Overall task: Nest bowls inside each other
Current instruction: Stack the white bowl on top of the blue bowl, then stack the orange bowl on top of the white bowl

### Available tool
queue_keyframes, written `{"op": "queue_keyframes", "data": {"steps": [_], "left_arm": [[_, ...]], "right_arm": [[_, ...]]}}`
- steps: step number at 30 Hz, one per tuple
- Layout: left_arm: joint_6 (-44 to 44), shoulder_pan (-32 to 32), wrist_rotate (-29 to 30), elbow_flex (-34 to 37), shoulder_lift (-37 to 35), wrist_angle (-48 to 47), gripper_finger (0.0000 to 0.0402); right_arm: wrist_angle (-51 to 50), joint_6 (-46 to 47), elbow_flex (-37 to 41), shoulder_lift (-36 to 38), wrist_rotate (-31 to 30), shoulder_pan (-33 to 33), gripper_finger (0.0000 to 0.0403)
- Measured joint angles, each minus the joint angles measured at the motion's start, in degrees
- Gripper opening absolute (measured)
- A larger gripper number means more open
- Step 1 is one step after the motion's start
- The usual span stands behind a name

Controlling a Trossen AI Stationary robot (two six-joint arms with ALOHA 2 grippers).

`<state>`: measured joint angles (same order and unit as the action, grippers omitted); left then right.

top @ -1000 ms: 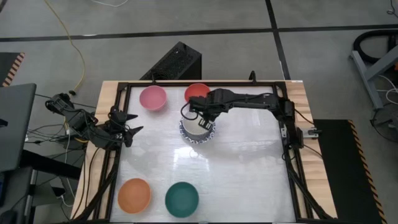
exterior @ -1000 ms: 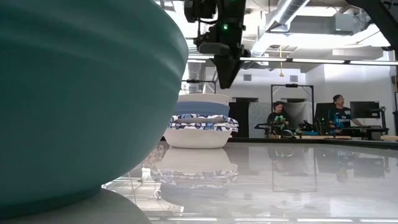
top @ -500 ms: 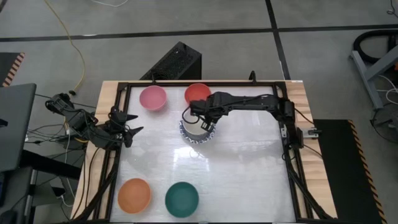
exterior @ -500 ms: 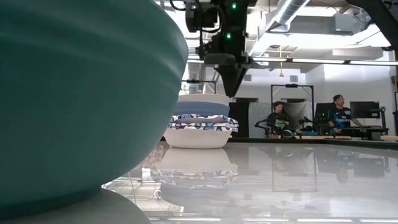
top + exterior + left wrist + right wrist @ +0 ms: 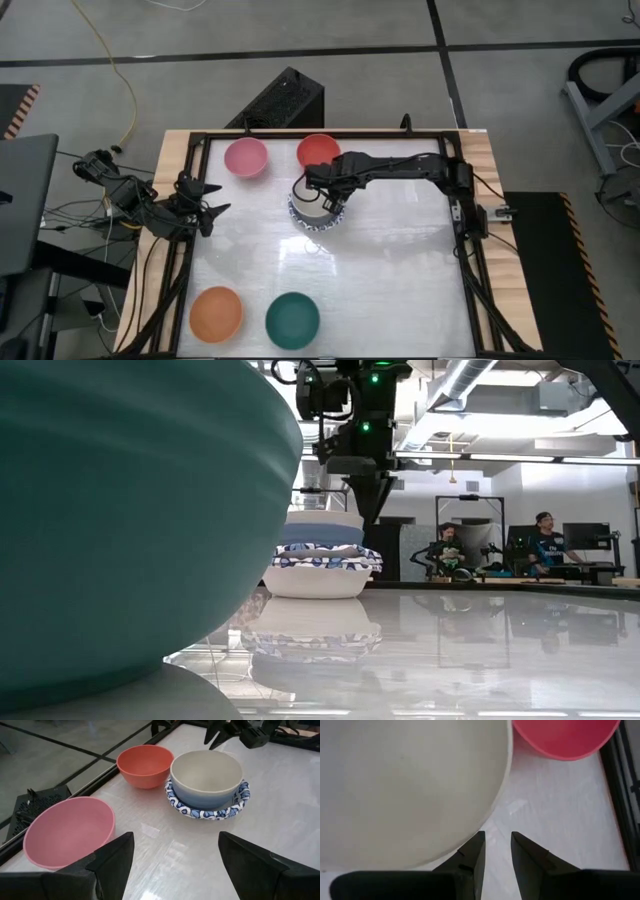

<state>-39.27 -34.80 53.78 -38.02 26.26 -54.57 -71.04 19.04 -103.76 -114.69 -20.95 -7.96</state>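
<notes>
A stack of nested bowls [image 5: 314,210] rests on its base at the table's far middle. A cream bowl [image 5: 206,772] is on top, blue on its outside, above blue-patterned white rims [image 5: 200,813]. My right gripper [image 5: 334,203] points steeply down at the cream bowl's right rim [image 5: 495,805]. It is open by a narrow gap with only table showing in it [image 5: 495,847]. The pink bowl [image 5: 245,157] and red bowl [image 5: 318,148] stand behind the stack. The orange bowl [image 5: 217,312] and green bowl [image 5: 292,320] stand near the front. My left gripper [image 5: 207,208] waits open at the left edge. My right gripper comes from above, and its fingertips [image 5: 368,515] are level with the cream bowl's rim, just outside it on the stack's right side. One finger [image 5: 470,852] overlaps the rim line in the wrist view. I cannot tell whether it touches the bowl.
A black frame [image 5: 200,140] borders the table. The green bowl [image 5: 130,510] fills the low view's left side. People sit at desks far behind the table [image 5: 545,545]. Bare tabletop [image 5: 400,270] lies to the right of the stack and in front of it.
My right gripper has come down toward the stack, from just above the cream bowl to its rim's height. The bowls have stayed where they were.
</notes>
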Motion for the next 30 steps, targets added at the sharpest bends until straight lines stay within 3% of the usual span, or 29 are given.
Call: {"op": "queue_keyframes", "data": {"steps": [8,19,24,30], "left_arm": [[0.00,0.00,0.00,0.00,-0.01,-0.02,0.0279],[-0.33,-0.01,0.00,0.00,0.00,0.00,0.0279],[-0.37,0.02,-0.02,0.00,-0.01,-0.02,0.0279],[-0.37,-0.01,-0.02,0.00,0.00,-0.02,0.0279]], "right_arm": [[-1.18,0.98,-3.24,0.04,-4.52,-0.75,0.0112],[2.96,12.07,-6.60,0.07,-4.57,-8.40,0.0112],[4.59,13.99,-6.60,0.07,0.60,-13.43,0.0115],[6.44,12.03,-6.60,0.07,3.71,-16.73,0.0149]]}}
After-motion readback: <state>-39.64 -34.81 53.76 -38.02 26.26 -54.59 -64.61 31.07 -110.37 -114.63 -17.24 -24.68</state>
